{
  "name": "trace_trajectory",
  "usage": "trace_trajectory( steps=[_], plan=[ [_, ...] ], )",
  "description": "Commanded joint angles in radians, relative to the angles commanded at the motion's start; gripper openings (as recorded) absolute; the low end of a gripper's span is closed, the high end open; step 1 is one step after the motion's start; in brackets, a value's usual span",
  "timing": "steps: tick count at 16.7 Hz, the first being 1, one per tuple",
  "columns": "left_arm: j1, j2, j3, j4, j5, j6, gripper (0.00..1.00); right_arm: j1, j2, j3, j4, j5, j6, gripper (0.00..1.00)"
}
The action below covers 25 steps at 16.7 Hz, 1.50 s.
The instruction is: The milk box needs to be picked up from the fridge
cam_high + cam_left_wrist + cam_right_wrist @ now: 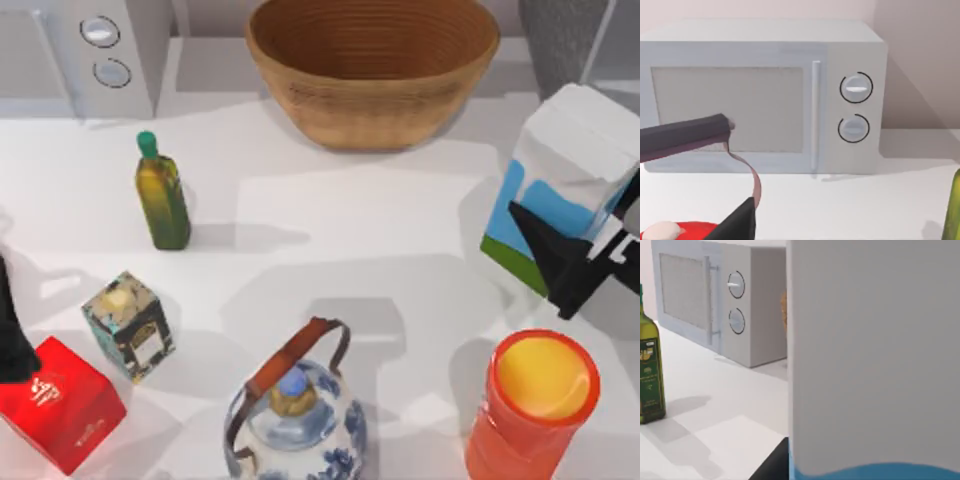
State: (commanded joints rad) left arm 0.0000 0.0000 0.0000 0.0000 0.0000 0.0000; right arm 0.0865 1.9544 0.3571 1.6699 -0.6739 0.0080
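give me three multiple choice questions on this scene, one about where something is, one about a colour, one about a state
1. Where does the milk box sit in the top view?
A. at the right edge, in front of the fridge
B. inside the wicker basket
C. beside the red box

2. What colour is the cap of the oil bottle?
A. red
B. green
C. white

3. What is the right pincer doing?
A. hanging open over the orange cup
B. resting on the teapot
C. closed on the milk box

Answers:
1 A, the carton stands at the table's right edge, just in front of the dark speckled cabinet.
2 B, the top view shows a green cap.
3 C, a dark finger lies against the carton's side, and the carton fills the right wrist view.
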Motion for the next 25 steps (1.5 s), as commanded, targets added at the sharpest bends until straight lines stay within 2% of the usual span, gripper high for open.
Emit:
trace_trajectory(
  steps=[2, 6, 19, 25],
  plan=[
    [0.000, 0.000, 0.000, 0.000, 0.000, 0.000, 1.00, 0.015, 0.035, -0.015, -0.012, 0.034, 0.004, 0.00],
    [0.000, 0.000, 0.000, 0.000, 0.000, 0.000, 1.00, 0.017, 0.037, -0.017, -0.014, 0.037, 0.004, 0.00],
    [0.000, 0.000, 0.000, 0.000, 0.000, 0.000, 1.00, 0.017, 0.037, -0.017, -0.014, 0.037, 0.004, 0.98],
    [0.000, 0.000, 0.000, 0.000, 0.000, 0.000, 1.00, 0.017, 0.037, -0.017, -0.014, 0.037, 0.004, 1.00]
  ],
)
